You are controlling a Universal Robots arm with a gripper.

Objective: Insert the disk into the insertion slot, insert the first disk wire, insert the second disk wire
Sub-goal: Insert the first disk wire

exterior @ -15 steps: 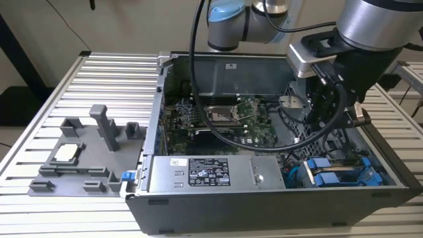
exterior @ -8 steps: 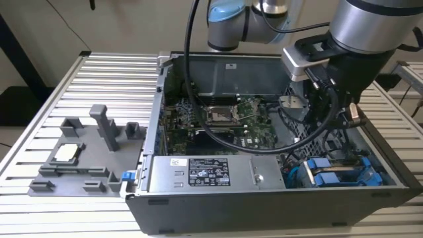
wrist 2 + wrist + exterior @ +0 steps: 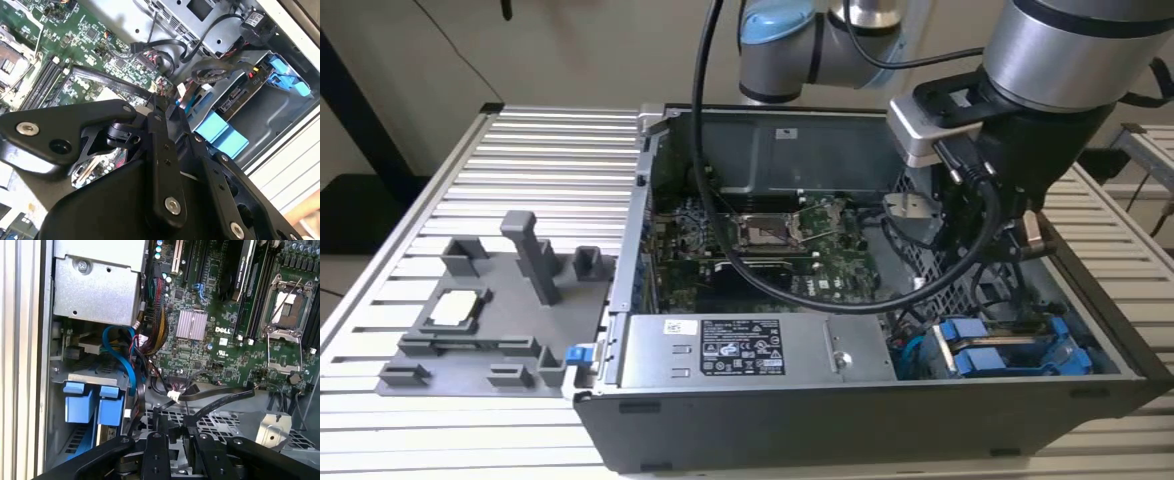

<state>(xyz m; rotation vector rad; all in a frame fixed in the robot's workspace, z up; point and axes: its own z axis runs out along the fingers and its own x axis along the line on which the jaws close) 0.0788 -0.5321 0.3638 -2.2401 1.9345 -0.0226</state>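
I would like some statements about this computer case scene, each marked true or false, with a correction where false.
1. The computer case lies open, with its motherboard exposed. True.
2. The disk lies on the grey fixture beside the case. False: it sits in the drive bay inside the case.
3. The gripper is above the case interior. True.
4. The case rests on a wooden floor. False: it rests on a ribbed metal table.
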